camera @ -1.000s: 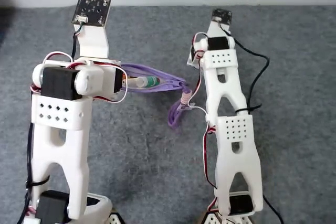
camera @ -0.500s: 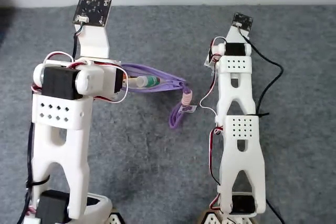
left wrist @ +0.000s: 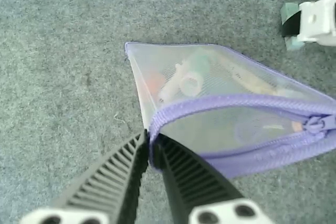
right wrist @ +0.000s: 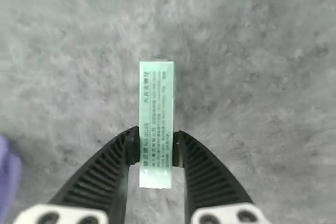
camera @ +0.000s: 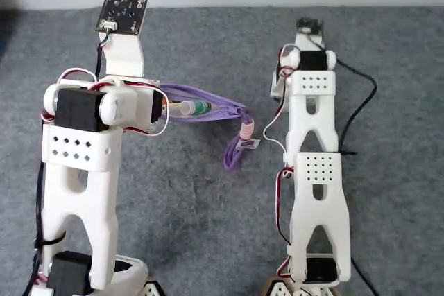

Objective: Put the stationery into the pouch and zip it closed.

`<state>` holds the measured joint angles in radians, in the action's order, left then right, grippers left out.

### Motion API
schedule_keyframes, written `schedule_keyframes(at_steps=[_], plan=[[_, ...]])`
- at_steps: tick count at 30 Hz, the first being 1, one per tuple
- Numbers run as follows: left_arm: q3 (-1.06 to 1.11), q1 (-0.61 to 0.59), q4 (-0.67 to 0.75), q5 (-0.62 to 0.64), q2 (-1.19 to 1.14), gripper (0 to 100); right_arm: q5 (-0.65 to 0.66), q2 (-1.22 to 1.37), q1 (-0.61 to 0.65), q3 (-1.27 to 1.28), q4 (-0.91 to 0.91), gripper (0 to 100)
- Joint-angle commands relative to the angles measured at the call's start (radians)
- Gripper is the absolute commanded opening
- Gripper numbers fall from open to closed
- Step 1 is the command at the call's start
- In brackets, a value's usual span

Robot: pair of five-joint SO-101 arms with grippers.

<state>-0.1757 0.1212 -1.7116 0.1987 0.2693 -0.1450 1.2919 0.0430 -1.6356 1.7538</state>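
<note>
Pouch point(left wrist: 226, 108): soft, light, translucent fabric, sags under own weight. Sits between arms over tabletop point(left wrist: 63, 77). Left hand point(left wrist: 150, 140) pinched tight on corner at zipper end – sound anchor point for zipping.
Right hand point(right wrist: 156, 134) clamped across narrow sides of green stationery block point(right wrist: 156, 93) – light, rigid, likely eraser.
Unclear: pouch contents blurred through fabric; width of opening; whether block touches tabletop. High view: left arm covers held pouch end.
</note>
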Motion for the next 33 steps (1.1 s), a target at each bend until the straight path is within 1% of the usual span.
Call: schedule_keyframes(at_steps=[1,4,7,10,16,22,28,33], plan=[[-0.028,0.003,0.011,0.005,0.003,1,0.049,-0.182,0.001,-0.040,0.045,0.8],[-0.028,0.002,0.011,0.005,0.003,1,0.052,-0.269,0.005,-0.021,0.047,0.8],[-0.028,0.002,0.011,0.005,0.003,1,0.052,-0.392,0.007,0.087,0.048,0.8],[-0.028,0.003,0.011,0.005,0.003,1,0.049,-0.550,0.013,0.301,0.047,0.8],[-0.028,0.000,0.012,0.005,0.003,1,0.051,-0.946,0.054,0.819,0.041,0.8],[-0.028,0.003,0.015,0.005,0.003,1,0.041,-1.265,0.124,1.105,0.030,0.8],[-0.028,0.005,0.015,0.005,0.003,1,-0.044,-1.506,0.237,1.303,-0.065,0.8],[-0.028,0.003,0.015,0.005,0.003,1,-0.092,-1.702,0.344,1.534,-0.231,0.8]])
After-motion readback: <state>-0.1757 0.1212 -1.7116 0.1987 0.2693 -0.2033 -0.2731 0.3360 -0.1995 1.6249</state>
